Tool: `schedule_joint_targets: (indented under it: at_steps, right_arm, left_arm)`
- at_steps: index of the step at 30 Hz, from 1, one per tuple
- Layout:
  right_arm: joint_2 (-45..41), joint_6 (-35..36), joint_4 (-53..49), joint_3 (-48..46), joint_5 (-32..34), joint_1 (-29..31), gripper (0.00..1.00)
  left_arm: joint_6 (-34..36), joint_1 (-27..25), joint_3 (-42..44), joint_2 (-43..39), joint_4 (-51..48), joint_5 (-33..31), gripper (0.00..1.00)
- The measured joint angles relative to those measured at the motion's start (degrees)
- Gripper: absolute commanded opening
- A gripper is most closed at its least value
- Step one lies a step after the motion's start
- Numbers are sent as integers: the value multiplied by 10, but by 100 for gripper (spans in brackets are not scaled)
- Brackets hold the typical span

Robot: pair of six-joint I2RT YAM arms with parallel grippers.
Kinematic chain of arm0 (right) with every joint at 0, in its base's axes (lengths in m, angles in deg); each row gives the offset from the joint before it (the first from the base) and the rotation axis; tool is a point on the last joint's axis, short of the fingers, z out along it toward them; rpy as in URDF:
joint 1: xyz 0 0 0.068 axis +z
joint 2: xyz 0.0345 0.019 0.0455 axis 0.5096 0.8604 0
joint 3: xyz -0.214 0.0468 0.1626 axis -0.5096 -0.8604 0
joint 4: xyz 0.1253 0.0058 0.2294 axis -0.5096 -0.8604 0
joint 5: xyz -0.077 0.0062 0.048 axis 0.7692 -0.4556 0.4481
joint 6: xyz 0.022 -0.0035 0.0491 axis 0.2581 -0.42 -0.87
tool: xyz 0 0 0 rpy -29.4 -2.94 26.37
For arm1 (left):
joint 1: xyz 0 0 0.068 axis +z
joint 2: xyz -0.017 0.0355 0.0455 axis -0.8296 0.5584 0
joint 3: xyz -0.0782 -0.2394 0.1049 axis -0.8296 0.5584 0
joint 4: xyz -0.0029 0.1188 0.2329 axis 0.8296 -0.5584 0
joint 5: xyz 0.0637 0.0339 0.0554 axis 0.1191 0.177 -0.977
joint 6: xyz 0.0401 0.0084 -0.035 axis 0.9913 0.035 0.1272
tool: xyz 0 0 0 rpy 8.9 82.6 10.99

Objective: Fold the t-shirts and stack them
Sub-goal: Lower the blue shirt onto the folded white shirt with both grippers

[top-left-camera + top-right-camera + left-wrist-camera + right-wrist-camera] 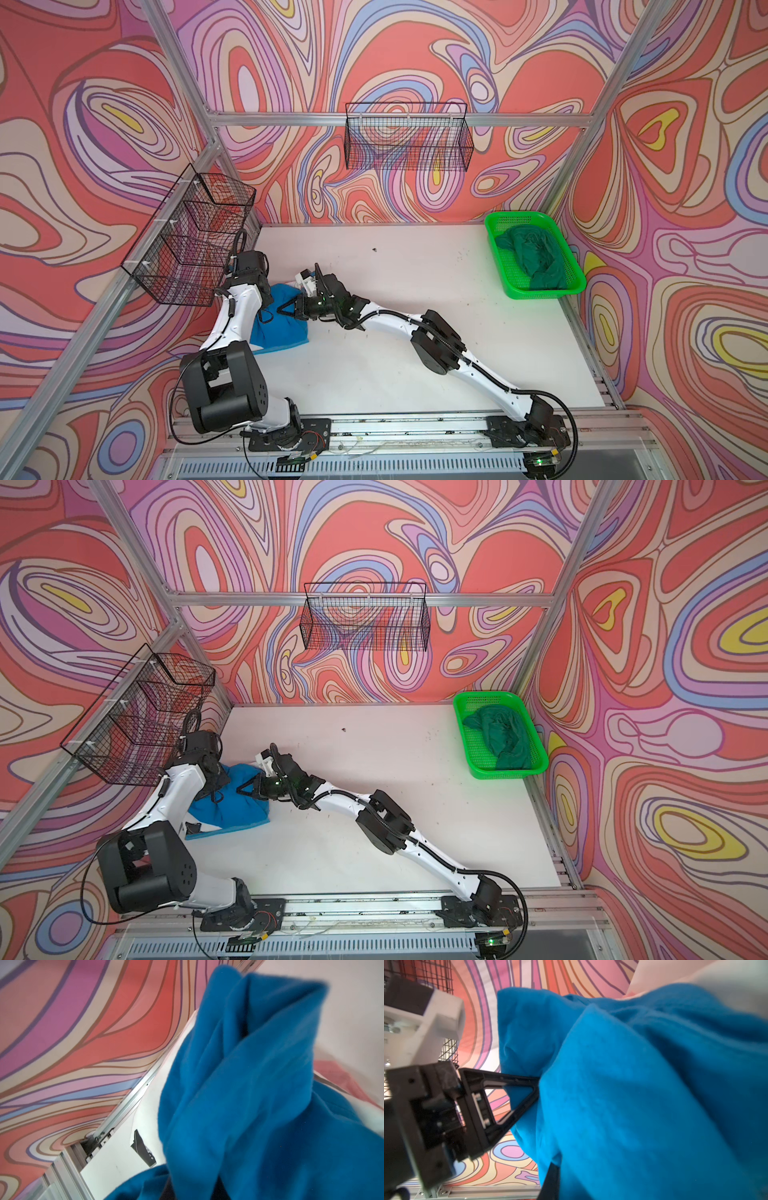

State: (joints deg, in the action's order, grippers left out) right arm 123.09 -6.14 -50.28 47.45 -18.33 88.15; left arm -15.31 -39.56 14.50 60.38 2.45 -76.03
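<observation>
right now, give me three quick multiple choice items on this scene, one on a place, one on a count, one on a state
1. Where is the dark green t-shirt?
A in the green basket
B on the bare table
C in a gripper

2. How many black wire baskets hang up?
A one
B two
C four

3. The blue t-shirt is:
A spread flat
B bunched up
C folded square

1 A: it lies crumpled inside the basket's rim.
2 B: two hang in both top views.
3 B: it heaps up in loose folds.
</observation>
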Motion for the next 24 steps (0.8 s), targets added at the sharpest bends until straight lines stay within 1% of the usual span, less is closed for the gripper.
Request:
schedule_joint_targets:
  at_steps: [4, 5, 7, 8, 10, 11, 12, 14, 15, 19, 24]
  right_arm:
    - [19, -5, 2, 22, 7, 0, 0]
    - [24, -6, 2, 27, 8, 0, 0]
    - [30, -10, 2, 29, 10, 0, 0]
    - [31, -11, 2, 29, 12, 0, 0]
    - [32, -12, 3, 29, 14, 1, 0]
    - [31, -13, 3, 29, 16, 1, 0]
    - [32, -13, 3, 29, 17, 1, 0]
    - [32, -14, 2, 30, 19, 1, 0]
    - [33, -14, 2, 32, 21, 1, 0]
    - [37, -14, -4, 44, 24, 2, 0]
    - [37, -14, -13, 46, 28, 2, 0]
  left_arm:
    - [-7, 1, -10, 5, -10, 26, 49]
    - [-10, 1, -11, 4, -13, 32, 56]
    - [-14, 1, -12, 2, -15, 40, 64]
    - [-17, 1, -12, 0, -16, 44, 67]
    - [-18, 1, -12, -9, -17, 53, 69]
    - [-18, 1, -12, -12, -17, 60, 73]
    - [-18, 1, -12, -14, -18, 65, 80]
    - [-18, 1, -12, -19, -21, 73, 86]
    - [-18, 0, -11, -23, -22, 76, 100]
    - [-28, -7, 7, -59, -43, 80, 100]
    - [-43, -27, 18, -94, -65, 68, 100]
